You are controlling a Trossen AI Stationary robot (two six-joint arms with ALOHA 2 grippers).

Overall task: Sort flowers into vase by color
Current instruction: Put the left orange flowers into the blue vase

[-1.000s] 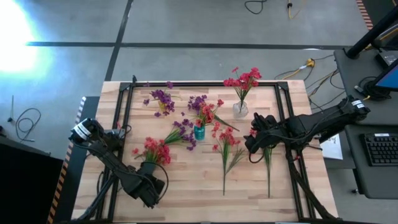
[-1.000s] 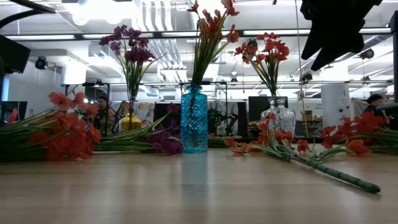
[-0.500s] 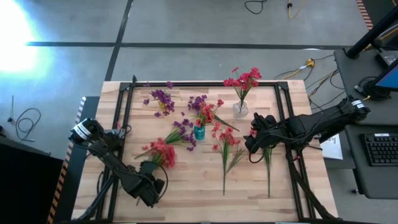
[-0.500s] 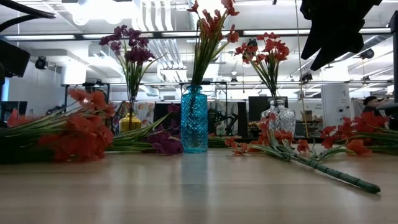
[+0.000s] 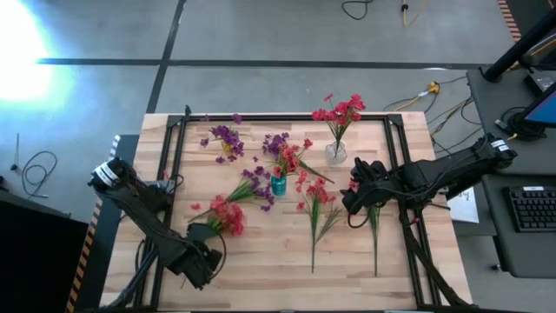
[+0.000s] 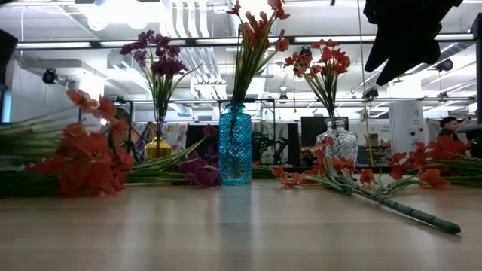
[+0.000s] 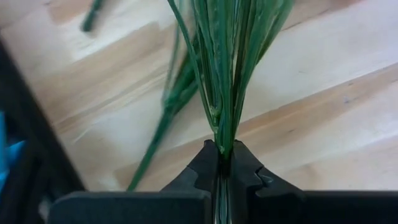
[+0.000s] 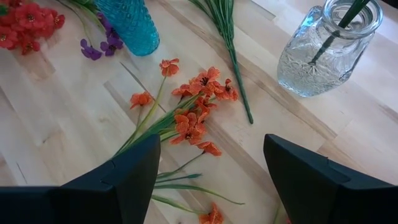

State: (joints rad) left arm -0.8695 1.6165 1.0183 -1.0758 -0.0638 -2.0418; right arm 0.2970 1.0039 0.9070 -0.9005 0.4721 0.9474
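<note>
- The left gripper [image 7: 222, 163] is clamping tight on the stem of a red sprig [image 5: 224, 214] near the bench's [image 5: 261, 278] front-left, its blossoms pointing toward the centre; gripping the bare stem end is probably leaving the other end free for a vase.
- The right gripper [image 8: 211, 168] is waiting with fingers wide and empty, hovering over loose red sprigs [image 8: 193, 121] right of centre.
- A clear vase [image 5: 336, 152] near the back edge is holding red flowers.
- A blue vase [image 5: 278, 183] at centre is carrying red, with purple sprigs [image 5: 254, 187] lying beside it.
- A yellow vase [image 6: 157, 147] toward the back-left is holding purple.
</note>
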